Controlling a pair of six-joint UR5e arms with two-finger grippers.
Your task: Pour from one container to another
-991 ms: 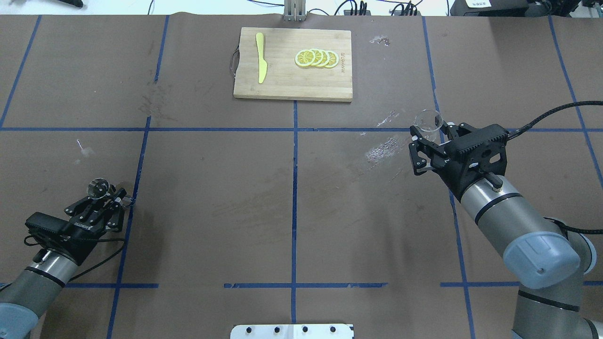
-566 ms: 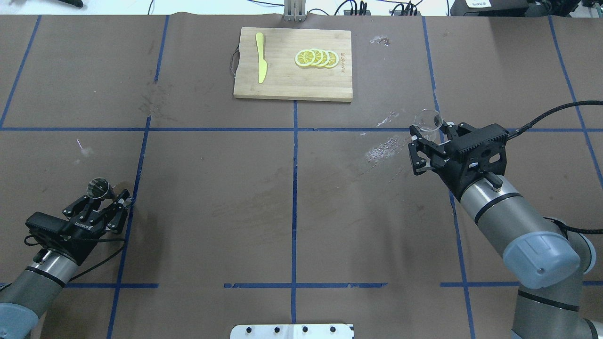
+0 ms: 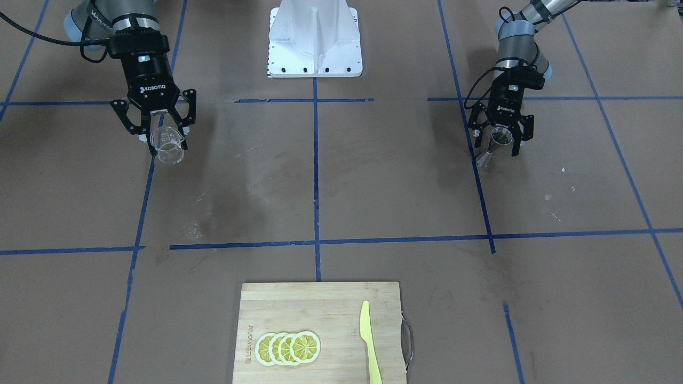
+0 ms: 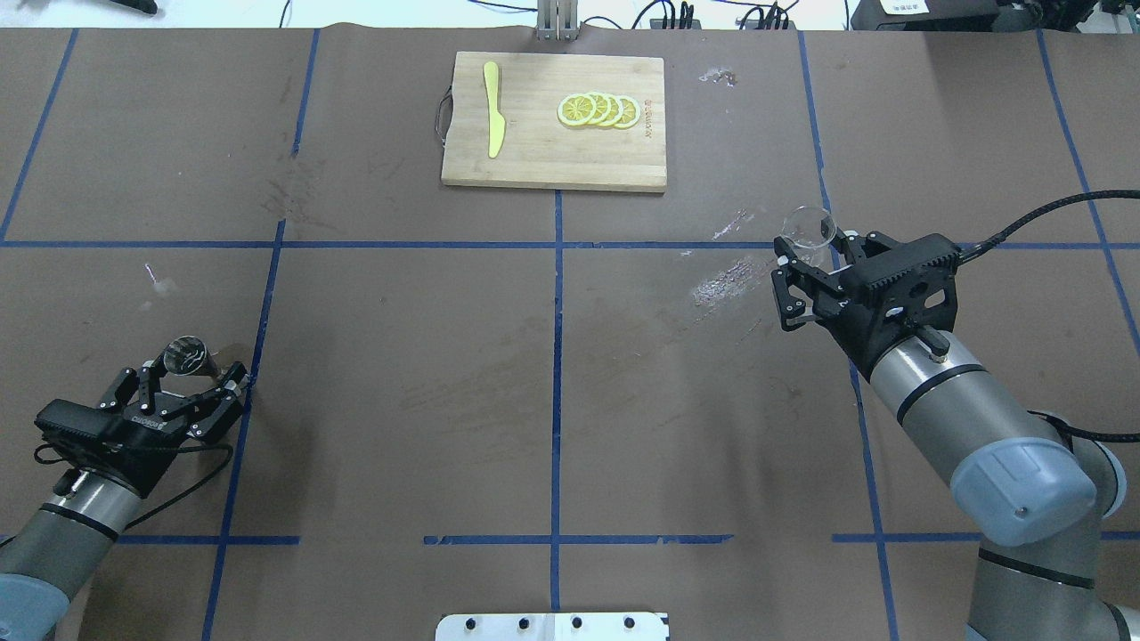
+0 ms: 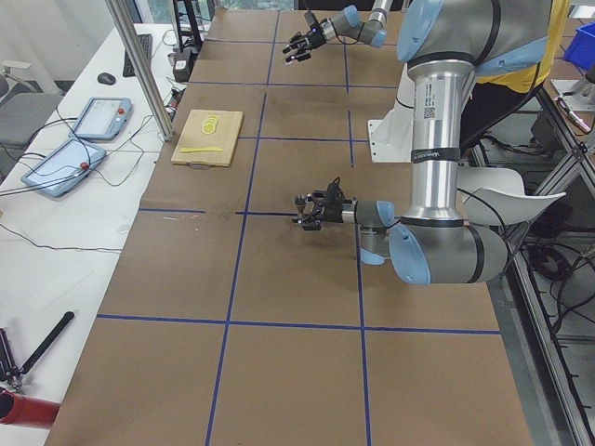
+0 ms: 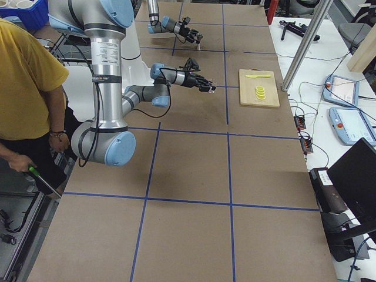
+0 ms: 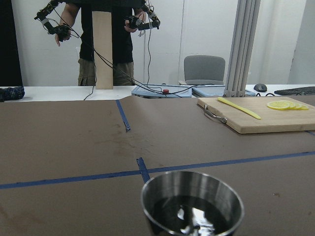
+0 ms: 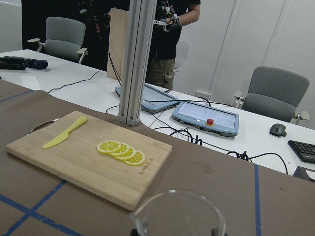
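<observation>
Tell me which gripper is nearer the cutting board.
Right. The right gripper, holding the cup, sits closer to the board; the left gripper by the jigger is farther back.

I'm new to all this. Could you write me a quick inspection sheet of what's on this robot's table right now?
Surface: brown paper-covered table with blue tape grid, whitish scuffs.
Job's things: small clear glass cup held by right gripper; silvery steel hourglass jigger at open left gripper; far apart.
Clutter: wooden cutting board with yellow knife, lemon slices.
Grippers: right shut on its cup, left open.
Cables: black cable to right wrist.
Surroundings: desks, chairs, tablets, people nearby.
</observation>
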